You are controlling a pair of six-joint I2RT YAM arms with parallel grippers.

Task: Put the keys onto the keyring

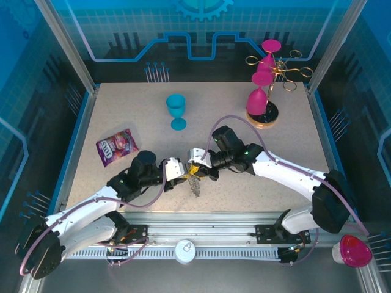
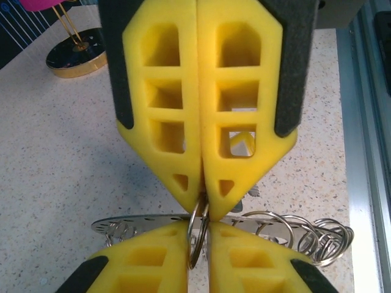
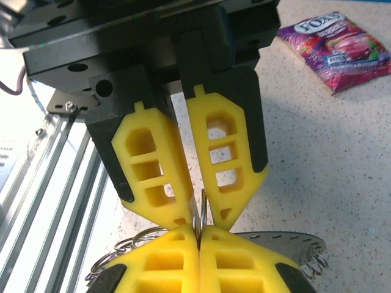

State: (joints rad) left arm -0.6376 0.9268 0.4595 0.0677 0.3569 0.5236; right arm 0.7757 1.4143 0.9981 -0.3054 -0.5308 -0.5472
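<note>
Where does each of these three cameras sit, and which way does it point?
Top external: above and behind the arms, looking down on the table; both arms show, left gripper and right gripper tip to tip.
Left wrist: rides the left wrist, facing right towards the gold rack; its own fingers at the bottom.
Right wrist: rides the right wrist, facing left towards the candy bag; its own fingers at the bottom.
Shared: both wrist views show the keyring pinched between both grippers.

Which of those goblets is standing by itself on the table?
The blue goblet, upright on its foot left of centre. The pink goblets on the table are at the gold rack.
</note>
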